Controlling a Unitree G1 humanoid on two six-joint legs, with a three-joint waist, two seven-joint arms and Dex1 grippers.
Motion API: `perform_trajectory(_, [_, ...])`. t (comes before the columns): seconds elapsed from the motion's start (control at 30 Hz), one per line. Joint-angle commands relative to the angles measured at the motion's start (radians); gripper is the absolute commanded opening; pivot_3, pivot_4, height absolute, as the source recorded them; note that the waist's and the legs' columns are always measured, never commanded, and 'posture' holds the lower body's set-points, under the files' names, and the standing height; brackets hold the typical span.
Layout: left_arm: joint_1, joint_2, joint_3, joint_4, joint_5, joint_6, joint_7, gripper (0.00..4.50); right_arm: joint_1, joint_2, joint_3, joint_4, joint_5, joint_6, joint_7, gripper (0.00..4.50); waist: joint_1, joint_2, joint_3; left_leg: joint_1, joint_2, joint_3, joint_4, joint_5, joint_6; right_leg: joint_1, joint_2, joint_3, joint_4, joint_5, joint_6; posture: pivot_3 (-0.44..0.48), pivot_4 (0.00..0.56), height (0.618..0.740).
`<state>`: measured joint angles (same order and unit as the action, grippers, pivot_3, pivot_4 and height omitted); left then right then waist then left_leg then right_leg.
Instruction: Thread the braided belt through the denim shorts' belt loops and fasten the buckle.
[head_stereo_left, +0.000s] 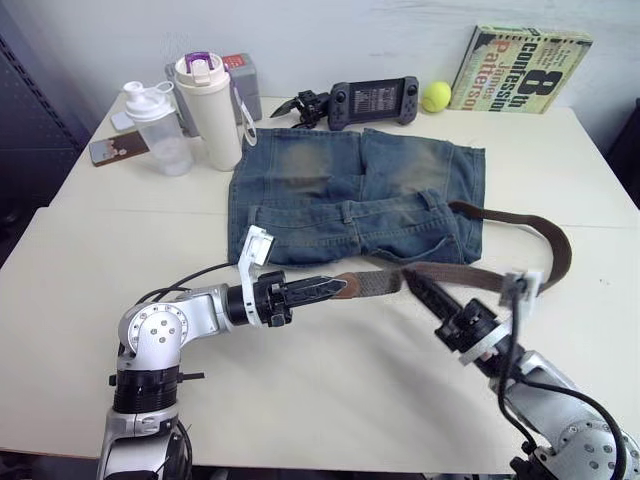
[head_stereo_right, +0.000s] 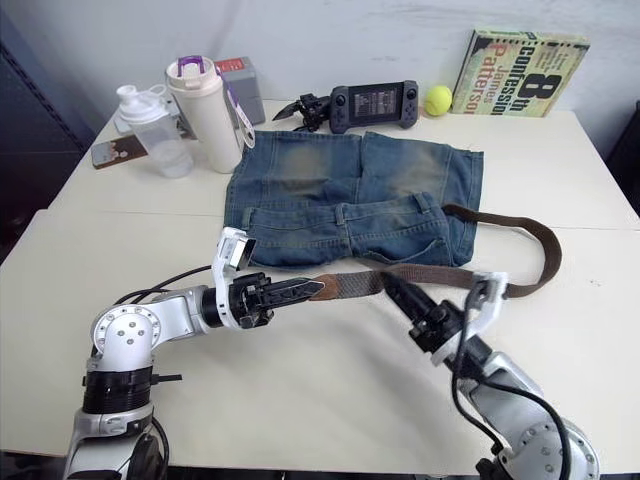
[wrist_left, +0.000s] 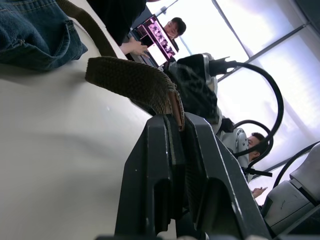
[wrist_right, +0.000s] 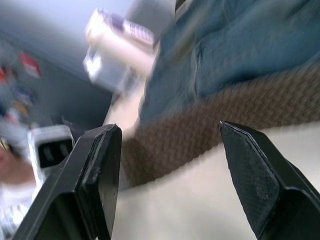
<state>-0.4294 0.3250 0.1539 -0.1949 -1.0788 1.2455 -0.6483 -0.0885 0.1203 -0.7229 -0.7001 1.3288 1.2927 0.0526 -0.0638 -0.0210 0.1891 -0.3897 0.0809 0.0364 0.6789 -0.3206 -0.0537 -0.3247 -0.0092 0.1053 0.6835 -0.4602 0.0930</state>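
The long dark-brown braided belt (head_stereo_left: 480, 275) has its tip end held up over the white table (head_stereo_left: 330, 390) just before the faded blue denim shorts (head_stereo_left: 355, 195), through no loop yet (by my judgement). The left gripper (head_stereo_left: 335, 288) pinches its tan tip; the right gripper (head_stereo_left: 412, 283) stands spread beside the strap.
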Motion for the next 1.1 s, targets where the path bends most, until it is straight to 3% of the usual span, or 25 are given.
perform_trajectory(0.03, [-0.020, 0.006, 0.013, -0.021, -0.045, -0.001, 0.004, 0.00, 0.095, 0.092, 0.158, -0.004, 0.232, -0.184, -0.172, 3.33, -0.004, 0.000, 0.000, 0.000, 0.001, 0.000, -0.001, 0.000, 0.000, 0.000, 0.001, 0.000, -0.001, 0.000, 0.000, 0.000, 0.150, 0.739])
perform_trajectory(0.23, [-0.053, -0.030, 0.031, 0.003, -0.074, -0.013, 0.041, 0.00, 0.199, -0.007, 0.369, 0.031, 0.409, -0.299, -0.305, 3.33, -0.025, 0.000, 0.000, 0.000, 0.001, 0.001, -0.004, 0.000, 0.000, 0.000, 0.001, 0.001, -0.003, 0.000, 0.000, 0.000, 0.150, 0.739])
perform_trajectory(0.37, [-0.071, -0.041, 0.040, 0.019, -0.087, -0.012, 0.051, 0.00, 0.266, -0.103, 0.426, 0.026, 0.533, -0.325, -0.319, 3.33, -0.023, 0.000, 0.000, 0.000, 0.001, 0.000, -0.004, 0.000, 0.000, 0.000, 0.001, 0.000, -0.003, 0.000, 0.000, 0.000, 0.150, 0.739])
perform_trajectory(0.6, [-0.078, -0.042, 0.038, 0.022, -0.094, -0.012, 0.066, 0.00, 0.235, -0.117, 0.481, 0.027, 0.622, -0.467, -0.354, 3.33, -0.020, 0.000, 0.000, -0.001, 0.001, 0.001, -0.007, 0.000, 0.000, 0.000, 0.000, 0.000, -0.007, 0.000, 0.001, 0.000, 0.150, 0.739])
perform_trajectory(1.1, [-0.072, -0.041, 0.038, 0.025, -0.110, -0.008, 0.097, 0.00, 0.177, -0.087, 0.532, 0.037, 0.530, -0.696, -0.351, 3.33, -0.018, 0.000, 0.000, -0.001, 0.001, 0.000, -0.012, 0.001, -0.002, 0.000, 0.001, 0.000, -0.012, 0.001, 0.002, 0.000, 0.150, 0.739])
